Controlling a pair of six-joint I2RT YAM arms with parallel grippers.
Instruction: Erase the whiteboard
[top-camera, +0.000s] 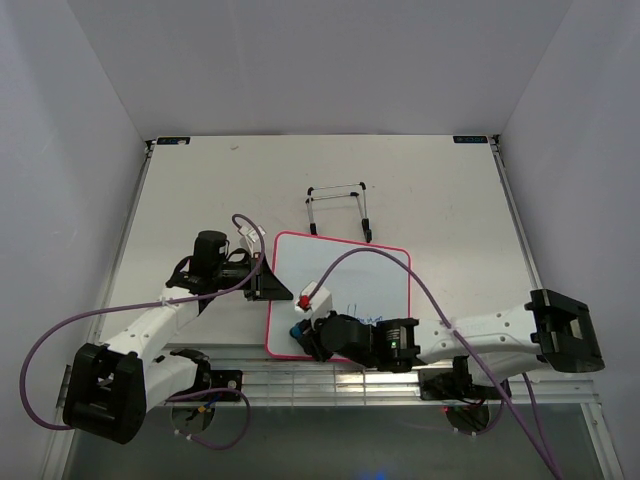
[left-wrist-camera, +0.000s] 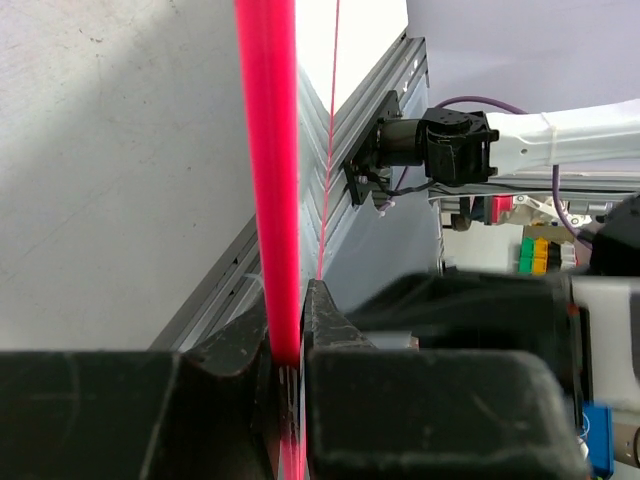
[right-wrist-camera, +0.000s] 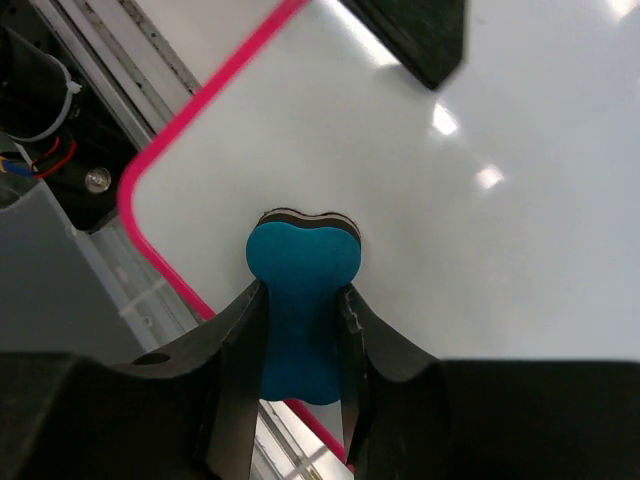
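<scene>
The whiteboard (top-camera: 345, 280), white with a thin pink-red frame, is held tilted up near the table's front edge; faint blue handwriting (top-camera: 358, 313) shows beside the right arm. My left gripper (top-camera: 268, 283) is shut on the board's left edge; in the left wrist view the pink frame (left-wrist-camera: 268, 180) runs up from between the jaws. My right gripper (top-camera: 308, 336) is shut on a blue bone-shaped eraser (right-wrist-camera: 300, 300), its pad pressed on the board (right-wrist-camera: 480, 200) near the near-left corner. The left gripper's black tip (right-wrist-camera: 410, 35) shows at the top of the right wrist view.
A thin black wire stand (top-camera: 340, 208) sits behind the board. A small red and white object (top-camera: 308, 297) shows over the board near the right gripper. An aluminium rail (top-camera: 330, 380) runs along the table's front edge. Purple cables (top-camera: 400, 265) arc over the board.
</scene>
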